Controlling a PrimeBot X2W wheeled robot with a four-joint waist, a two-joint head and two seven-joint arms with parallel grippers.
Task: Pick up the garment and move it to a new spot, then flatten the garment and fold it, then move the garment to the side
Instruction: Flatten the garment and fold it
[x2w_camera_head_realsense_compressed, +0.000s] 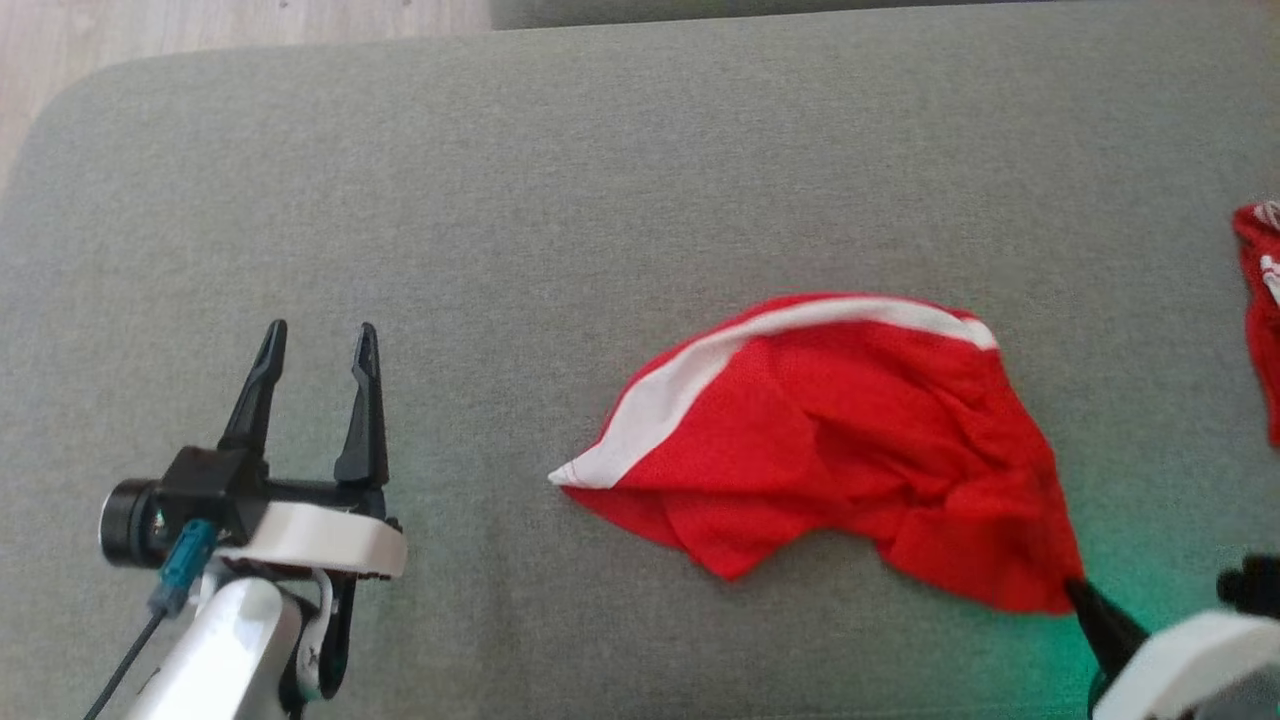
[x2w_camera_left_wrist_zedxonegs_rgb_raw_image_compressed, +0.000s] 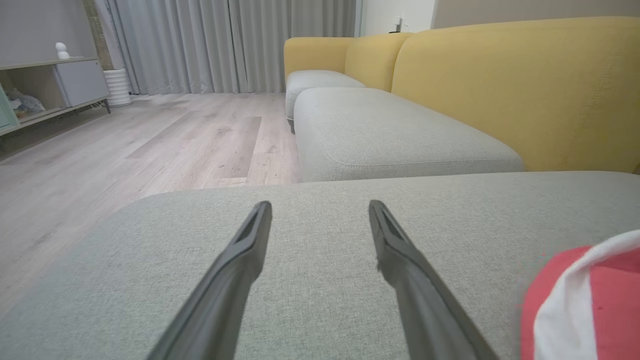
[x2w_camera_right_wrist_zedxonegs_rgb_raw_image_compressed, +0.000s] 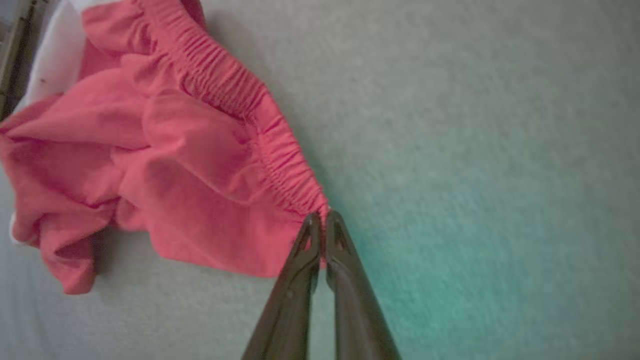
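Shorts (x2w_camera_head_realsense_compressed: 830, 440), red with a white side stripe, lie crumpled on the grey seat cushion (x2w_camera_head_realsense_compressed: 600, 180), right of centre in head view. Long axis runs from the white-striped corner at left down to the lower-right corner, where the right gripper (x2w_camera_head_realsense_compressed: 1075, 592) sits. Right wrist view: its two fingers are pressed together on the end of the elastic waistband (x2w_camera_right_wrist_zedxonegs_rgb_raw_image_compressed: 250, 115), a pinch of red cloth between the tips, the rest slack on the cushion. Left gripper (x2w_camera_head_realsense_compressed: 321, 330) is spread wide, holding nothing, over bare cushion well apart to the left; the striped corner points its way. Right arm is nearer, so the lift looks like its job. Room: broad bare cushion to the left and far side. Second red cloth (x2w_camera_head_realsense_compressed: 1262, 300) is near at the right edge, wood floor (x2w_camera_head_realsense_compressed: 200, 25) beyond the far-left rounded corner. Dragging rightward risks that cloth; leftward looks freer.
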